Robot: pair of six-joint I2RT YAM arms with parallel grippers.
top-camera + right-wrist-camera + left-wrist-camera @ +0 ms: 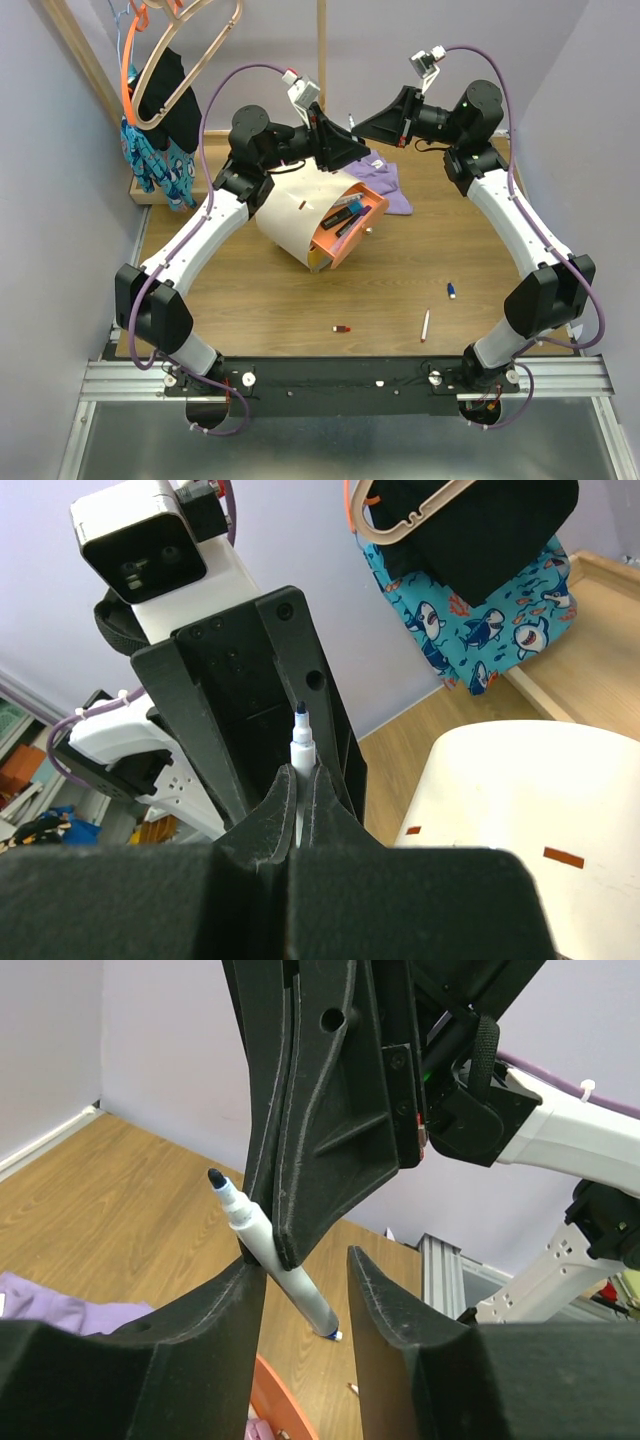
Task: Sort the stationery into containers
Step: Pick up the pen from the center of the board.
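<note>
The cream-white drum container [288,228] lies tipped on the wooden table [250,300] just in front of the left arm. Its orange drawer [330,252] is pulled out toward the table's middle. Several dark markers [345,214] lie in the drawer side by side, one of them showing a blue part; how many there are cannot be told. Both claws meet in the air above and just behind the drawer, near the purple cloth [397,192]. The right gripper [300,780] is pinched tight on a white marker [300,1295], which is held about mid-barrel. The marker's dark felt tip sticks up past the fingertips and its blue-ended tail slants down below them. The left gripper [303,1257] comes at the marker from the opposite side with its jaws apart. The lower barrel passes between the two fingers [405,1350]. It lies against one finger, and a clear gap shows on the side of the other, so this claw has no grip on it. Three pieces of stationery lie loose on the table nearer the arm bases and well apart from the drum. They are a thin white pen [425,325], a small blue-capped marker [452,290] just behind it, and a short red item [342,328] to their left.
</note>
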